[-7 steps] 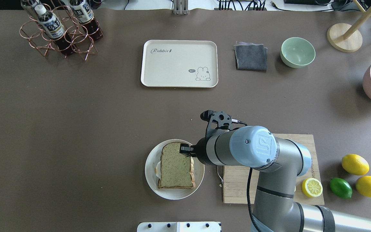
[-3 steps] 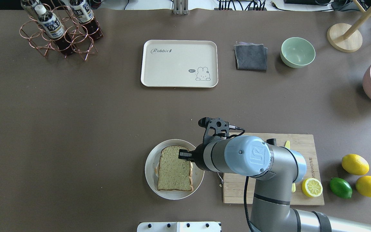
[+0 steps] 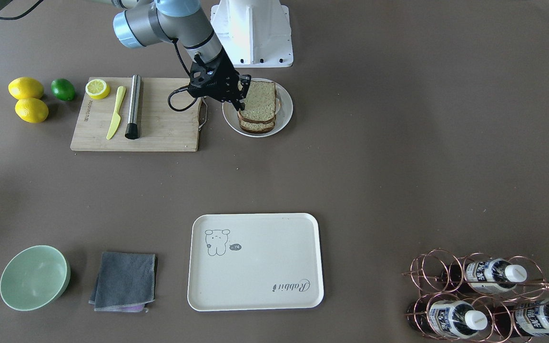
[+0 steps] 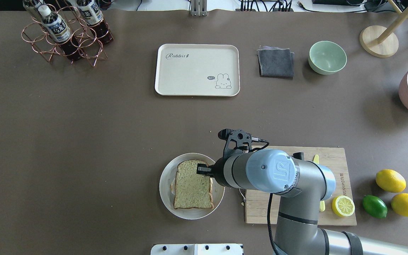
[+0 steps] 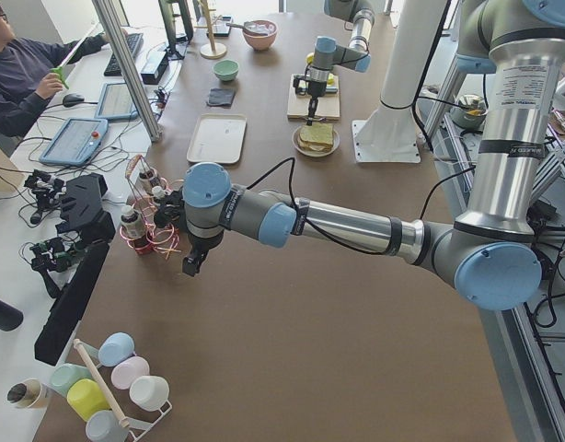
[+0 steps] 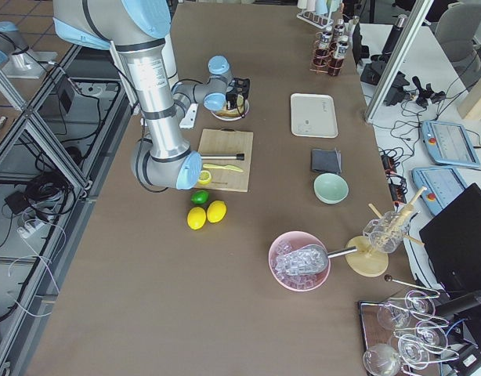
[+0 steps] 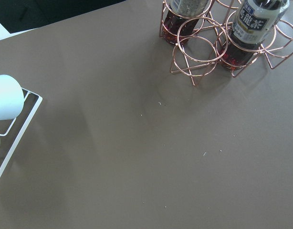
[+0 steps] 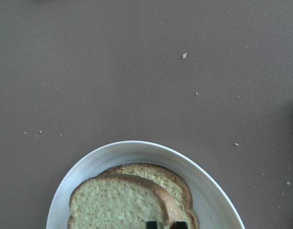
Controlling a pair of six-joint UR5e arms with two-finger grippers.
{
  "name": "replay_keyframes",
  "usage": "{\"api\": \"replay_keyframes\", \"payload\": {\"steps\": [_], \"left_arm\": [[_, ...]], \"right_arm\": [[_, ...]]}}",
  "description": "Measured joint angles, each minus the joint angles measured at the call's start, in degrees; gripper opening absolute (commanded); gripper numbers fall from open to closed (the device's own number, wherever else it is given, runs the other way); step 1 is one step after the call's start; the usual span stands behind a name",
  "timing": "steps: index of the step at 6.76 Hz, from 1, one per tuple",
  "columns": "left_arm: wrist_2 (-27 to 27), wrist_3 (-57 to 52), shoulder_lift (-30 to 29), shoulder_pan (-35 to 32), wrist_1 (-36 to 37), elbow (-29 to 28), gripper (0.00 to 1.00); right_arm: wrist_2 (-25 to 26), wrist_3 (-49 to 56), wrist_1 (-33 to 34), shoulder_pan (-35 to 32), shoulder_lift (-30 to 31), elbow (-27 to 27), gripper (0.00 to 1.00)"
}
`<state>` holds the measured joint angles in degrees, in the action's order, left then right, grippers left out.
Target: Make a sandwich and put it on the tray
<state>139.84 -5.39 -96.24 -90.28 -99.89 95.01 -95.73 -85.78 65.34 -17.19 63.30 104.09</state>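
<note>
Matte brown tabletop (image 4: 83, 141) | speckled square sandwich (image 4: 191, 187) | glossy round plate (image 4: 165, 173)

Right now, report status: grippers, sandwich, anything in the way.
Right gripper at sandwich edge, left gripper near bottle rack; right nearly closed, left's state unclear. Sandwich stacked on round plate. Nothing between it and tray.

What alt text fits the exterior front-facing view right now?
The right gripper is at the edge of the sandwich, stacked on a round white plate beside the cutting board. The tray lies apart, nearer the camera, with no food on it.
</note>
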Motion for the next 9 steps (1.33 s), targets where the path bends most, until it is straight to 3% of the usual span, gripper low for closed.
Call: {"api": "replay_keyframes", "payload": {"steps": [3,5,9], "left_arm": [[0.00,-0.05,0.02,0.25,0.04,-0.06,0.99],[0.00,-0.02,0.13,0.28,0.11,-0.25,0.99],[0.00,-0.06,0.29,0.31,0.14,-0.52,0.99]], "right_arm": [[-2.09,4.81,0.75,-3.09,0.14,0.40,1.00],[-8.70,8.09,5.24,-10.01,0.35,1.11,1.00],[-18.69,37.06,21.38,-29.17,4.81,1.69,1.00]]}}
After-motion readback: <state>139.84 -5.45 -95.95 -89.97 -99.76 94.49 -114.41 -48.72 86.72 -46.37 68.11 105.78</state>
